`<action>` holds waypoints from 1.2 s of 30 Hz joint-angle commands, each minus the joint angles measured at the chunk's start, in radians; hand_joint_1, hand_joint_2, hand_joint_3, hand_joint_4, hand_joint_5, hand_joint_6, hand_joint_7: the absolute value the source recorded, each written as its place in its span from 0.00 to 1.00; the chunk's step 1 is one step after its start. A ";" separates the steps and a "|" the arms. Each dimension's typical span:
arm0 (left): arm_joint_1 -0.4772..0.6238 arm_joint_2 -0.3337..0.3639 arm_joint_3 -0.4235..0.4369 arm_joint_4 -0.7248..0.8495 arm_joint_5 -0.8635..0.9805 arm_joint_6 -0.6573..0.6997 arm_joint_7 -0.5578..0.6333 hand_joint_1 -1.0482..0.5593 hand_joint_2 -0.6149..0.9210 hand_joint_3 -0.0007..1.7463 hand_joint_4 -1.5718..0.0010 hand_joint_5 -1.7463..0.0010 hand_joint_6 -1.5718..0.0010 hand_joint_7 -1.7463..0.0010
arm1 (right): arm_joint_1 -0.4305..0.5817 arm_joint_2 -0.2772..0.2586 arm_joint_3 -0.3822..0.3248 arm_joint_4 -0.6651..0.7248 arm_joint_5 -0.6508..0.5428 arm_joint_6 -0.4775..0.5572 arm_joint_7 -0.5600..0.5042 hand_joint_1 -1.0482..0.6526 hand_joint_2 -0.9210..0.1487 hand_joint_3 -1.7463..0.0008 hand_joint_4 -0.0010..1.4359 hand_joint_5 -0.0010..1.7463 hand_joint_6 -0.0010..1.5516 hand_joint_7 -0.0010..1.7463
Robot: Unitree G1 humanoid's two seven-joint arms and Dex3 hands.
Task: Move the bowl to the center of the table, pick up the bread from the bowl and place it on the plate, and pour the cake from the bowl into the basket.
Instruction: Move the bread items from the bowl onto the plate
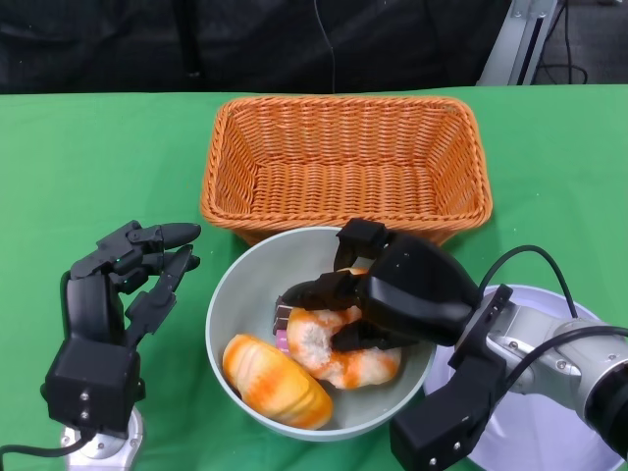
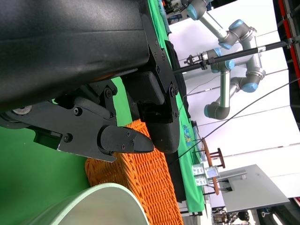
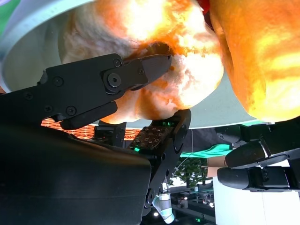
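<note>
Bread (image 1: 339,355) in the pale bowl (image 1: 235,289), long axis running from the bowl's middle toward the plate (image 1: 579,442), gripped by the right hand (image 1: 378,299) with fingers curled around it. Beside it, an orange-glazed cake (image 1: 275,381), lying diagonally toward the near rim. Left hand (image 1: 123,285) empty, fingers spread, just beside the bowl; wicker basket (image 1: 343,162) behind.

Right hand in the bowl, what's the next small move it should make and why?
Probably lift straight up. The right hand already has its fingers closed around the bread inside the bowl, with the other orange piece lying beside it. The plate sits close by on that hand's side, so clearing the rim comes first.
</note>
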 commanded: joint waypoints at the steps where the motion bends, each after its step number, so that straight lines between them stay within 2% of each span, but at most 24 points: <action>1: -0.003 0.013 0.002 0.006 0.004 -0.008 0.008 0.53 1.00 0.13 0.42 0.53 0.37 0.68 | -0.009 -0.003 -0.005 0.031 0.017 -0.021 -0.004 0.48 0.00 0.95 0.38 0.73 0.71 0.03; 11: -0.003 0.017 -0.002 0.006 0.017 -0.008 0.025 0.51 1.00 0.11 0.42 0.52 0.37 0.67 | -0.026 0.012 -0.037 0.067 0.070 -0.086 -0.023 0.49 0.00 0.97 0.37 0.78 0.72 0.05; 18: -0.004 0.016 0.002 0.009 0.014 -0.013 0.021 0.51 1.00 0.11 0.42 0.50 0.37 0.66 | -0.033 0.010 -0.070 0.066 0.093 -0.126 -0.026 0.49 0.00 0.95 0.42 0.74 0.71 0.08; 20: -0.003 0.016 0.001 0.008 0.018 -0.010 0.026 0.51 1.00 0.11 0.42 0.50 0.37 0.66 | -0.035 0.010 -0.084 0.065 0.107 -0.144 -0.033 0.49 0.00 0.97 0.47 0.72 0.71 0.10; 26: 0.000 0.019 -0.004 0.002 0.037 -0.002 0.052 0.51 1.00 0.11 0.44 0.46 0.37 0.66 | -0.034 0.006 -0.118 0.044 0.125 -0.180 -0.057 0.49 0.00 0.95 0.49 0.77 0.69 0.17; 29: 0.001 0.019 -0.006 0.000 0.039 0.002 0.057 0.51 1.00 0.11 0.47 0.41 0.37 0.65 | -0.029 -0.001 -0.141 0.015 0.129 -0.185 -0.064 0.48 0.00 0.96 0.51 0.75 0.67 0.22; 34: 0.001 0.019 -0.008 -0.001 0.035 0.005 0.060 0.52 1.00 0.12 0.48 0.37 0.38 0.64 | -0.017 -0.020 -0.183 -0.044 0.152 -0.204 -0.051 0.48 0.00 0.97 0.54 0.72 0.66 0.24; 36: 0.001 0.017 -0.006 -0.001 0.026 0.003 0.051 0.53 1.00 0.12 0.49 0.37 0.38 0.64 | -0.015 -0.025 -0.201 -0.063 0.163 -0.211 -0.056 0.48 0.00 0.97 0.55 0.74 0.66 0.25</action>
